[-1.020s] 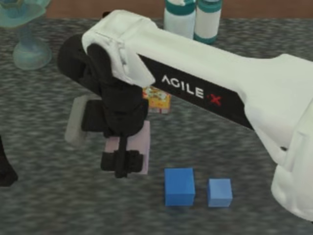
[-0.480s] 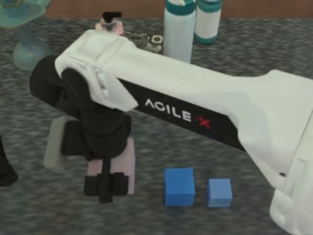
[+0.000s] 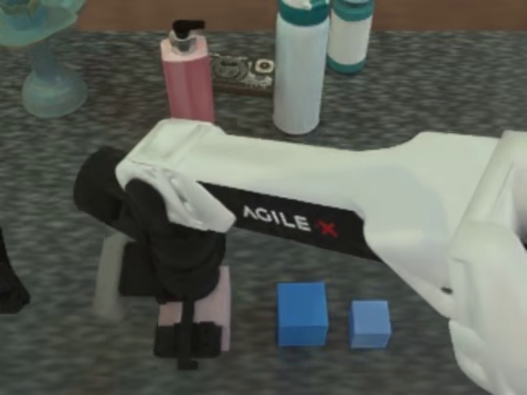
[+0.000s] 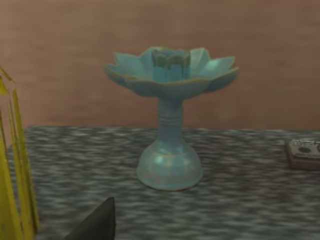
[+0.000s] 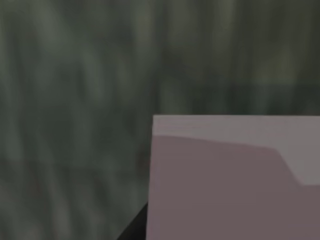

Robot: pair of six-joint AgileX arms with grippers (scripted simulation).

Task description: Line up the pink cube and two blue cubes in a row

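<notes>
You see the right tool (image 3: 188, 339) clenched around the pink cube (image 3: 216, 306), just left of the two blue cubes (image 3: 302, 313) on the tabletop (image 3: 74, 164).

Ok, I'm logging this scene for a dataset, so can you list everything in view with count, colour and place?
pink cube: 1, lilac-pink, front left of centre, under the right gripper
blue cubes: 2, saturated blue beside lighter, smaller blue, front centre
pump bottle: 1, pink with black pump, back
tall bottles: 2, white with teal bands, back
stand: 1, teal flower-shaped, back left
flat box: 1, dark, beside the pump bottle
table: 1, mottled grey
right gripper: black, at the pink cube
left arm: black, parked at left edge
</notes>
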